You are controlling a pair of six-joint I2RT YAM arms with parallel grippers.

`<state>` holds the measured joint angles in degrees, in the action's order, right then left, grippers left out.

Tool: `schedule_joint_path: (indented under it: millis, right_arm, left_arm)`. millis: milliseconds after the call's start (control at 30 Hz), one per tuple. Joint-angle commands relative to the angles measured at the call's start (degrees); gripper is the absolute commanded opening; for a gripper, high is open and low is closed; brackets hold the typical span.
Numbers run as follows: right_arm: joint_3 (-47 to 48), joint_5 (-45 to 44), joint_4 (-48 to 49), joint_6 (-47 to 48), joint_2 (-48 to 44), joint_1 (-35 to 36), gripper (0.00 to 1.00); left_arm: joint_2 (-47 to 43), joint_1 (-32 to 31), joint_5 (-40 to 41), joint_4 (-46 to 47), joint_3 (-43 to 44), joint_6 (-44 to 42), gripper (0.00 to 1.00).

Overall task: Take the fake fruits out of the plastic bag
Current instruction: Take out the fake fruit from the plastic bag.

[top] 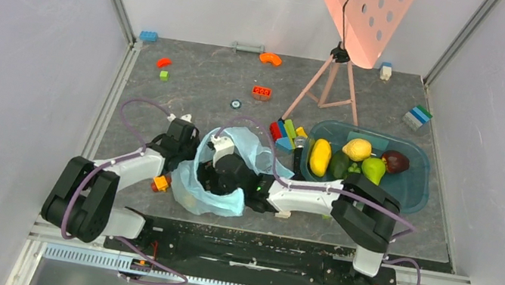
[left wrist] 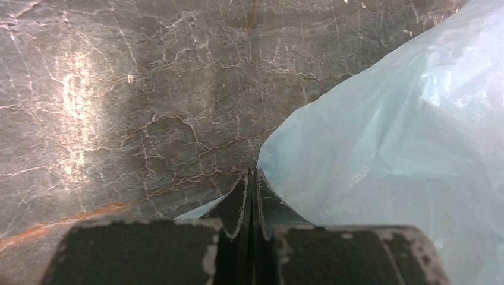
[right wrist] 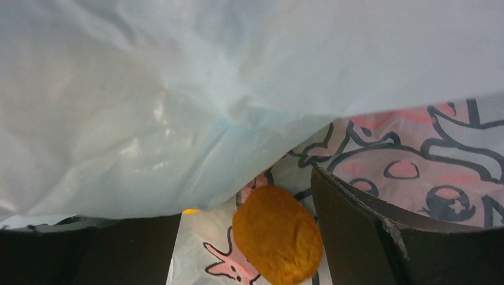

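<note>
Orange (right wrist: pixel 276 234) lies inside the plastic bag (right wrist: pixel 178 89), between the spread fingers of the right gripper (right wrist: pixel 246 196); left gripper (left wrist: pixel 252 175) closed tight at the bag's edge

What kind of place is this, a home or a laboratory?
Probably a laboratory robot cell: plain walls enclose the table, two arms are bolted at its edge, with toy bricks and fake fruits as props.

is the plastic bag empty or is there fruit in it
Not empty: the right wrist view shows a small orange inside the plastic bag, within the open right claw.
</note>
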<state>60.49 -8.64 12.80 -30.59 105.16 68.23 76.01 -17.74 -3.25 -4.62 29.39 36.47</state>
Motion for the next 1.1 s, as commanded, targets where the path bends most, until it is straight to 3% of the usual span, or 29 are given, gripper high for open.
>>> schedule_joint_path:
  millis: [0, 333, 567, 767, 1067]
  right_arm:
    - [4.4, -2.9, -2.8, -3.6, 2.4, 0.5, 0.80]
    - [11.5, -3.0, -8.1, -2.7, 9.2, 0.9, 0.83]
    - [10.1, -0.8, -8.4, 2.1, 11.4, 1.7, 0.82]
    - [4.4, 0.1, -6.3, 4.2, 10.5, 2.3, 0.74]
    - [-9.9, 5.8, 5.0, 11.0, 3.0, 2.7, 0.73]
  left_arm:
    - [-0.7, 0.2, -2.3, 3.0, -1.3, 2.1, 0.02]
    - [-3.5, 0.2, -3.9, 3.1, -3.8, 2.6, 0.02]
    - [-2.5, 0.2, -4.2, 3.4, -3.5, 2.3, 0.02]
    - [-2.0, 0.2, -3.5, 3.6, -3.2, 2.1, 0.02]
    - [-0.9, 0.2, -3.1, 3.5, -2.1, 1.6, 0.02]
